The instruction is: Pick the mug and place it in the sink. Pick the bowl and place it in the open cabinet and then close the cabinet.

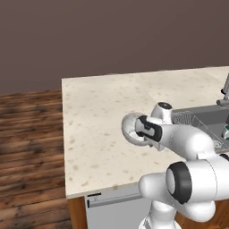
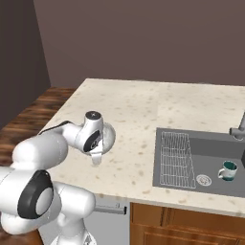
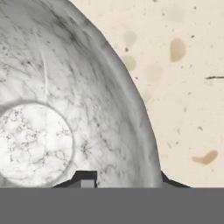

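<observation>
The bowl, pale grey with a stone look, stands on the counter left of the sink. My gripper reaches down over the bowl's near rim. One fingertip is inside the wall and the other outside, both pressed against it, so the gripper is shut on the rim. The small green mug stands upright in the sink basin beside a round drain. The cabinet is below the counter, under the sink.
A wire rack lies in the sink's left basin and a chrome tap rises at its back right. The beige counter ends at the left over a wooden floor. Wooden cupboard fronts run below it.
</observation>
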Motion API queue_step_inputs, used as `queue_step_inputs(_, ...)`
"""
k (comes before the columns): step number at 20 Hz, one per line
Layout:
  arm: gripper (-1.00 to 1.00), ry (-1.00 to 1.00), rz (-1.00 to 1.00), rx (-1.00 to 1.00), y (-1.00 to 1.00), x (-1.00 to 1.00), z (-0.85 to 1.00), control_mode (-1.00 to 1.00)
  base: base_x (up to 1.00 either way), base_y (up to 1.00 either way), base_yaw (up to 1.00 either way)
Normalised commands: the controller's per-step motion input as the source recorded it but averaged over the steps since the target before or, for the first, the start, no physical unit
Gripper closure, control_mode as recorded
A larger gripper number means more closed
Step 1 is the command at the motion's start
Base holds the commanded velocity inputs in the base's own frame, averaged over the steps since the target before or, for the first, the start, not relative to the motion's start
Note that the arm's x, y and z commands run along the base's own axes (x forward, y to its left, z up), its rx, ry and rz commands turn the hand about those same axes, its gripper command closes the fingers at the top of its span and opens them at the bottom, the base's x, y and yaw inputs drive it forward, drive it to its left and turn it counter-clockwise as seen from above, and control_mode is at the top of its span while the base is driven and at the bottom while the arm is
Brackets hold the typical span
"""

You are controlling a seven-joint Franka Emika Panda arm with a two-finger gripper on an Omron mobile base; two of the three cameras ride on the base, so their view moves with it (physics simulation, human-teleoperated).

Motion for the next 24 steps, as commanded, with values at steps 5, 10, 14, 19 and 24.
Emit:
queue_step_inputs(5,1.0,0.0,-0.06,0.0,0.0,-0.44,0.05,-1.0,0.0,0.0,0.0)
queue_step_inputs(10,1.0,0.06,-0.19,0.0,0.03,-0.4,0.79,-1.0,0.0,0.0,0.0)
queue_step_inputs(14,1.0,0.21,-0.28,0.0,0.09,-0.16,0.98,-1.0,0.0,0.0,0.0)
queue_step_inputs(19,1.0,0.16,-0.32,0.0,0.09,-0.21,0.58,-1.0,0.0,0.0,0.0)
queue_step_inputs(24,1.0,0.01,-0.18,-0.01,0.03,-0.13,0.25,-1.0,0.0,0.0,0.0)
